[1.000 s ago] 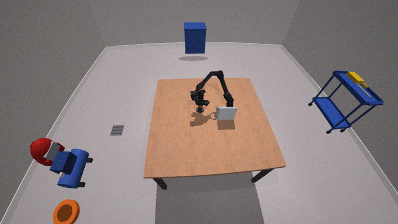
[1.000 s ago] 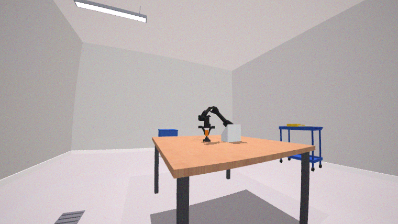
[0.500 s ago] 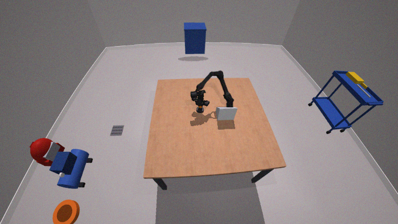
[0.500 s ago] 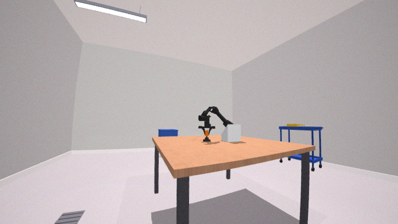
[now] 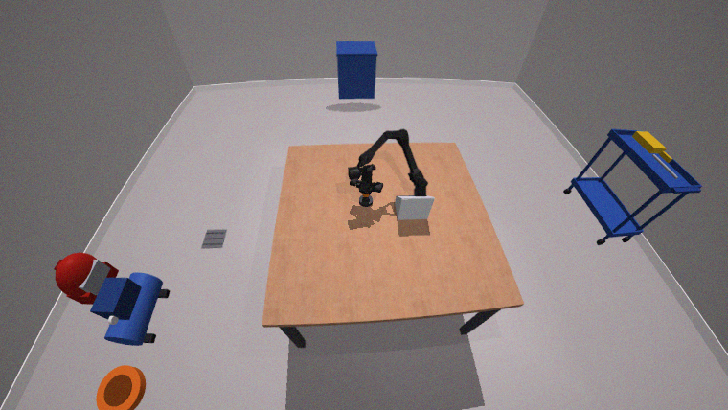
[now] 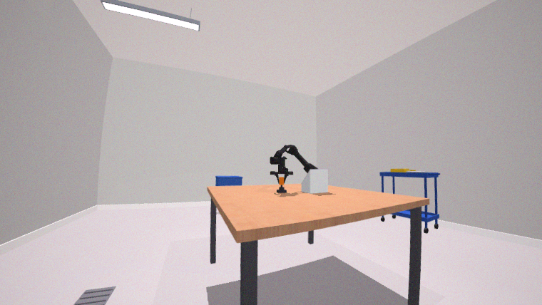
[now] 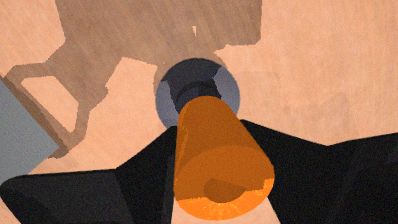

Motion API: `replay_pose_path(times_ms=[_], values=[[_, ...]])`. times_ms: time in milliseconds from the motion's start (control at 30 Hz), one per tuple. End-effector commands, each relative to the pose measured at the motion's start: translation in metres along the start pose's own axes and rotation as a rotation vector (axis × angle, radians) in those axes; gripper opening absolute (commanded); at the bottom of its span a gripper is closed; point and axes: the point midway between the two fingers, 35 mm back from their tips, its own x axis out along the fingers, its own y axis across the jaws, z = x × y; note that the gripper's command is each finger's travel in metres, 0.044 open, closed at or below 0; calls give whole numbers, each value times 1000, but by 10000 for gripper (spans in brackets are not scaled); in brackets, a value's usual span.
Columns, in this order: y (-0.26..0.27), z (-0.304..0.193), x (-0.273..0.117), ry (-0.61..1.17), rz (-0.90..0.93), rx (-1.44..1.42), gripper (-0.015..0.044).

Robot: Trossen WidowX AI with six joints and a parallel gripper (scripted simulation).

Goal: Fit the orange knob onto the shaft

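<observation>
Orange ring: on the floor at your far left in the top view [image 5: 139, 380], cut off by the frame edge.
Blue tank unit [image 5: 134, 307]: beside the red domed object [image 5: 75, 275], same side.
Floor grille [image 5: 214, 239] [image 6: 94, 296]: flat, between the tank unit and the table [image 5: 387, 275] [image 6: 311, 212] [image 7: 310, 90].
Blue cabinet [image 5: 356, 76] [image 6: 228, 181]: beyond the table's far edge.
Orange knob [image 5: 365, 195] [image 6: 281, 180] [image 7: 220, 130]: upright above the round pedestal [image 5: 365, 202] [image 6: 281, 190] [image 7: 232, 95], not down on its base; you can see dark shaft [image 6: 281, 187] below it in the exterior view. Whether its lower end touches the shaft, you can't tell.
Gripper [image 5: 365, 193] [image 6: 281, 181] [image 7: 207, 129]: clamped on the knob, one finger each side, pointing down.
Knob top: your wrist view shows a D-shaped opening in it; flat alignment with the shaft can't be told.
Arm [image 5: 409, 152] [image 6: 299, 154]: arched over the table, from behind the block down to the knob.
Pale block [image 5: 415, 208] [image 6: 319, 181] [image 7: 20, 130]: on the table, right of the pedestal in your top view, apart from it.
Blue cart [image 5: 605, 206] [image 6: 421, 174]: far right, yellow box [image 5: 649, 142] [image 6: 399, 170] on top.
</observation>
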Motion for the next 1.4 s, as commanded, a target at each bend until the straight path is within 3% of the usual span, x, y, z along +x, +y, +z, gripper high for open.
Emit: replay_pose_path(times_ms=[0,1367], values=[[0,0,1,1,-3,-40,0],[3,0,4,1,-3,-40,0]])
